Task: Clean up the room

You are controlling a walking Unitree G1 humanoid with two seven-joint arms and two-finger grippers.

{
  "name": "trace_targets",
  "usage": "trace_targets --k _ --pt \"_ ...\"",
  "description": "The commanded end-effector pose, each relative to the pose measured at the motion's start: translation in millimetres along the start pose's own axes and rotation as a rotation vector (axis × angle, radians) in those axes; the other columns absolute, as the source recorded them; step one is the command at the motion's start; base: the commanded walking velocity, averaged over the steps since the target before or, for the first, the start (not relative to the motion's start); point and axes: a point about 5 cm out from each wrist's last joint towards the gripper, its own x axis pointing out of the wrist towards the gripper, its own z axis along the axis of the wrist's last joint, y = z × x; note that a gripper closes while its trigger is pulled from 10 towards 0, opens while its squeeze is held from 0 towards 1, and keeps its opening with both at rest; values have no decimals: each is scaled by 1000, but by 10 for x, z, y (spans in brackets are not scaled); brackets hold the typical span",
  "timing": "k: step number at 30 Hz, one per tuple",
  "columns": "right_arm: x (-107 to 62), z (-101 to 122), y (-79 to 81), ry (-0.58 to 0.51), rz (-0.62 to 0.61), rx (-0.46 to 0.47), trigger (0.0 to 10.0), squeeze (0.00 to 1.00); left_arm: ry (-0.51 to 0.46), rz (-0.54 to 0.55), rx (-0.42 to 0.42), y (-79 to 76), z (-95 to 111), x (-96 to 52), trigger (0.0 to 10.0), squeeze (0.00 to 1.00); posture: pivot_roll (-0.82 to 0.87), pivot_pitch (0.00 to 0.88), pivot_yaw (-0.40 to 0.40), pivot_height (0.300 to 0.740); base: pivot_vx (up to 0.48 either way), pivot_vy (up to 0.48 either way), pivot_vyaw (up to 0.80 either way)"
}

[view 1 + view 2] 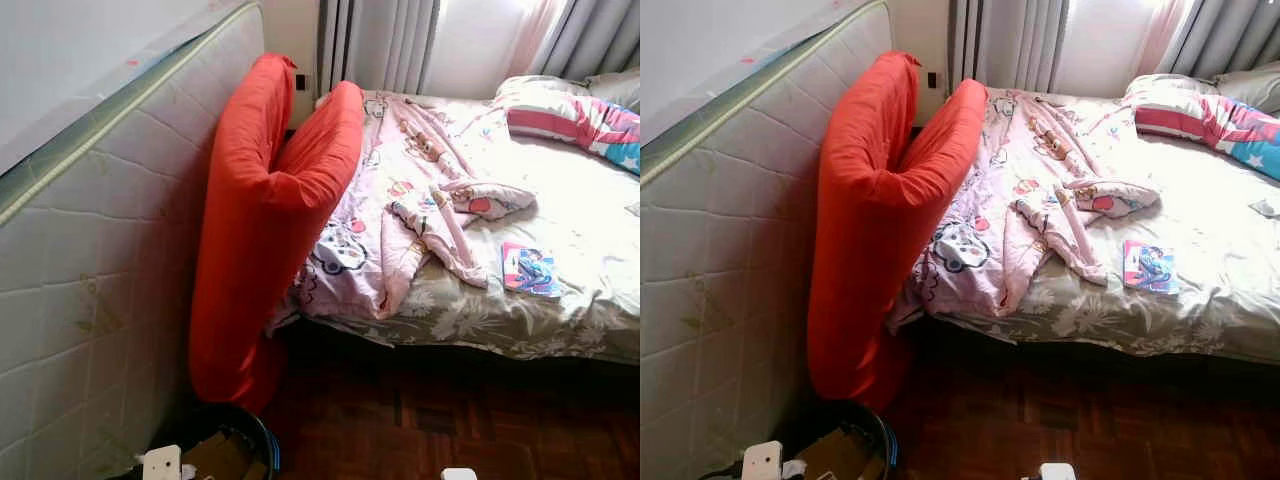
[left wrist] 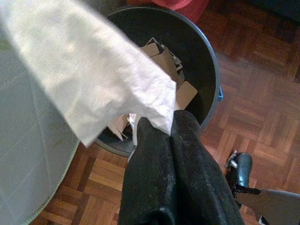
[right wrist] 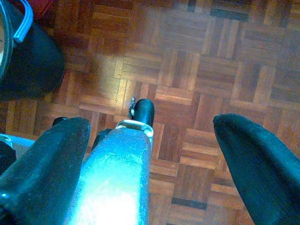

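Left gripper [image 2: 171,129], fingers pinched shut on a white tissue [image 2: 89,75], hangs over the bin [image 2: 213,70], whose mouth lies at about 12 o'clock from the fingertips, so it should open only once the tissue's drooping end is inside the rim.

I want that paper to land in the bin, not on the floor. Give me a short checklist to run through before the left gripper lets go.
1. Left gripper shut on the white paper: ok.
2. Paper hangs over the black trash bin: ok, though part of it reaches past the rim toward the mattress.
3. Room left in the bin above the cardboard scraps: ok.
4. Right gripper open and holding nothing, over the parquet floor: ok.
5. Paper will fall free of the fingers: cannot tell.
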Motion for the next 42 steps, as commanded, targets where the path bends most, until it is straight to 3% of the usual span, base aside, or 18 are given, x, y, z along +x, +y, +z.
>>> trace_targets --k 1,18,25,32,42 --pt "-15 -68 -29 17 -11 13 10000 0 23 -7 11 -9 -67 -15 10000 0 70 161 -38 740 0 0 0" --pt "-13 -66 -28 21 -15 19 10000 0 21 -23 35 -36 -52 -8 10000 0 73 173 -38 740 0 78 0" --pt "-12 -68 -25 27 -12 14 10000 0 18 -27 54 -44 -44 -6 10000 0 72 173 -37 740 0 401 -781" --pt "-13 -66 -29 11 -24 36 10000 0 16 -35 81 -58 -39 -4 10000 0 73 167 -36 740 0 0 -543" --pt "-18 -80 -37 7 -33 30 10000 0 -107 -134 160 -202 237 46 10000 0 75 154 -32 740 0 0 0"
